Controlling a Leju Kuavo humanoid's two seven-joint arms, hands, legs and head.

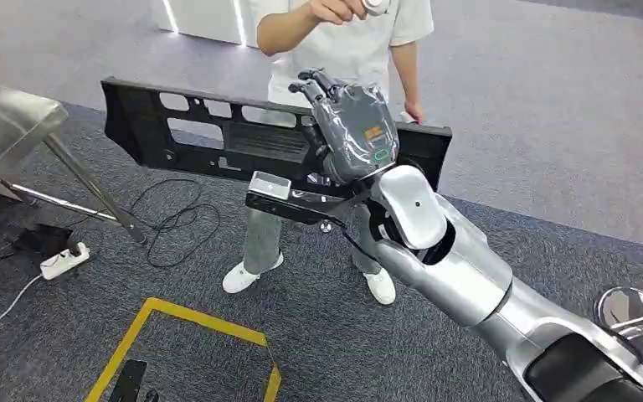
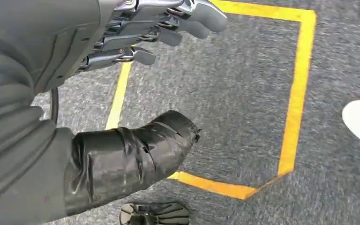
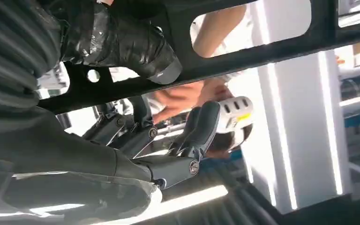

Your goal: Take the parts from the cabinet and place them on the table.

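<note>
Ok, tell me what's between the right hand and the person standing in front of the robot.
The long black plastic panel. In the head view the right hand grips it, and it spans across in front of the person, whose hand touches its right end.

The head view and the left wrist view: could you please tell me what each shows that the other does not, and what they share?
Only the head view: the right hand gripping a long black plastic panel, a steel table and a power strip. Only the left wrist view: the left hand, holding nothing, fingers apart. Both share the grey carpet with the yellow floor marking and the person's white shoe.
</note>
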